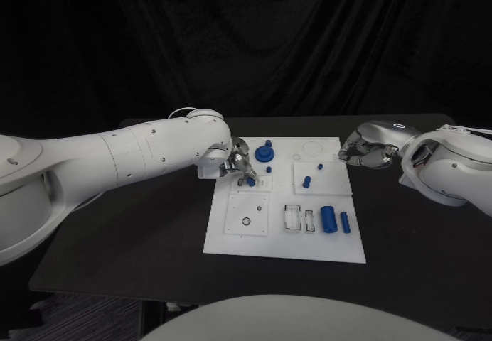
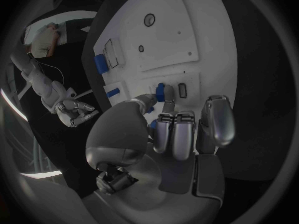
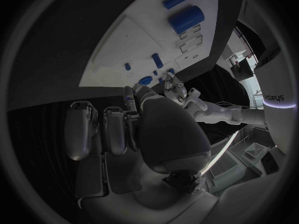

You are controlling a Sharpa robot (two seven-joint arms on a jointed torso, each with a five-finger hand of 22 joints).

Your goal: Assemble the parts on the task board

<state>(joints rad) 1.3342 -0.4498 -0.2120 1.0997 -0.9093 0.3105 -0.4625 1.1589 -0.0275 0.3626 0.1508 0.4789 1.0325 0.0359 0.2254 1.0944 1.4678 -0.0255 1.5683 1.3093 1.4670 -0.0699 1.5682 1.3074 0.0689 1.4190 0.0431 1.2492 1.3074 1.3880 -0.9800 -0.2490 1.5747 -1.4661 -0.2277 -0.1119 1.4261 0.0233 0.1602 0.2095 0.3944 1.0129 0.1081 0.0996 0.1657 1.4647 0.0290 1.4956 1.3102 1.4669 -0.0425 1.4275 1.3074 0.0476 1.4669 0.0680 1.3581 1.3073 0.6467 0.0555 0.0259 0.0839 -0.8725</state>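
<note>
The white task board (image 1: 269,240) lies mid-table. My left hand (image 1: 236,163) is at the board's left edge and pinches a small blue part (image 1: 250,182) low over the plate. In the left wrist view the thumb (image 2: 142,103) presses that blue part (image 2: 161,92) beside a small dark slot (image 2: 182,90). My right hand (image 1: 366,152) hovers at the board's far right edge, its fingers (image 3: 116,129) curled in with nothing in them. A blue knob (image 1: 266,151), a short peg (image 1: 269,170) and another blue piece (image 1: 306,182) stand on the board.
A thick blue cylinder (image 1: 328,219) and a thinner one (image 1: 345,222) lie at the board's near right, next to two rectangular slots (image 1: 295,217). A ring recess (image 1: 247,221) sits at the near left. Black table (image 1: 134,234) surrounds the board.
</note>
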